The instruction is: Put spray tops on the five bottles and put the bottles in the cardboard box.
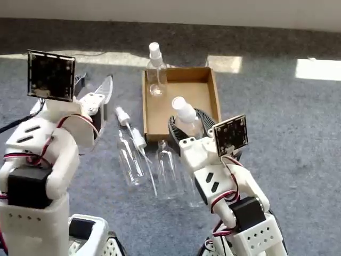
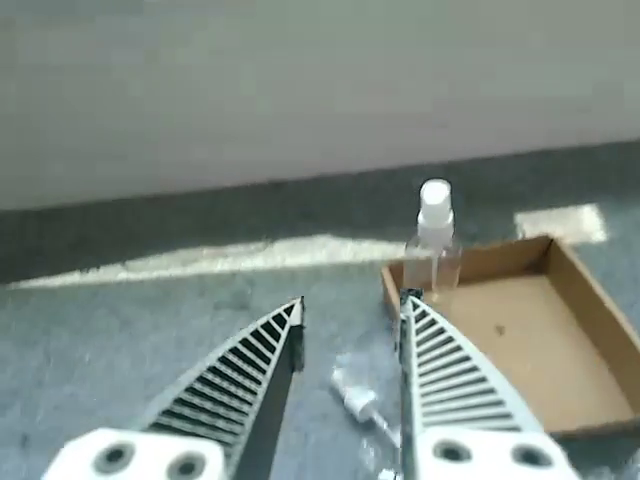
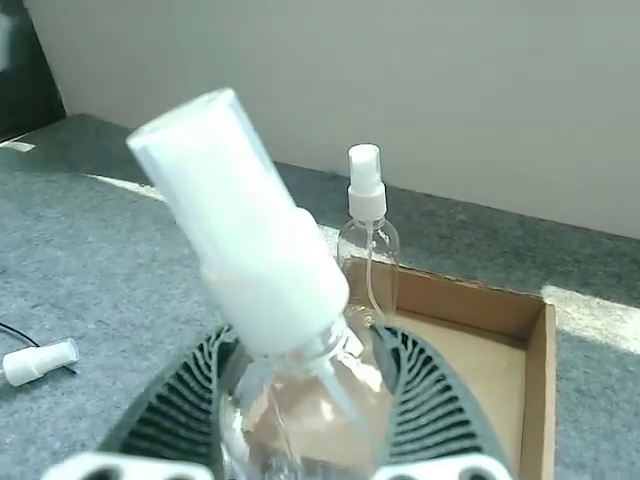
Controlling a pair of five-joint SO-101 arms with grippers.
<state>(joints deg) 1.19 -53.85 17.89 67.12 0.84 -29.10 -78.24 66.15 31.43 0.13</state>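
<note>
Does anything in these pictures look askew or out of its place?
The clear plastic bottle with a white spray top, held in the right gripper, leans sideways. Other clear bottles and loose white spray tops lie flat on the grey carpet beside the brown cardboard box.

Cardboard box (image 1: 186,101) sits mid-carpet (image 1: 298,149), with one capped bottle (image 1: 156,74) standing upright in its far left corner. At the box's near edge, the right gripper (image 1: 192,124) is raised, a second capped bottle (image 1: 185,113) tilted between its fingers. Before the box lie a left uncapped bottle (image 1: 130,160) and a right uncapped bottle (image 1: 168,168), side by side. Left of the box lies a far spray top (image 1: 123,116), and a near spray top (image 1: 139,140) lies by the left uncapped bottle's neck. Further left hangs the left gripper (image 2: 350,305), apart from everything.
</note>
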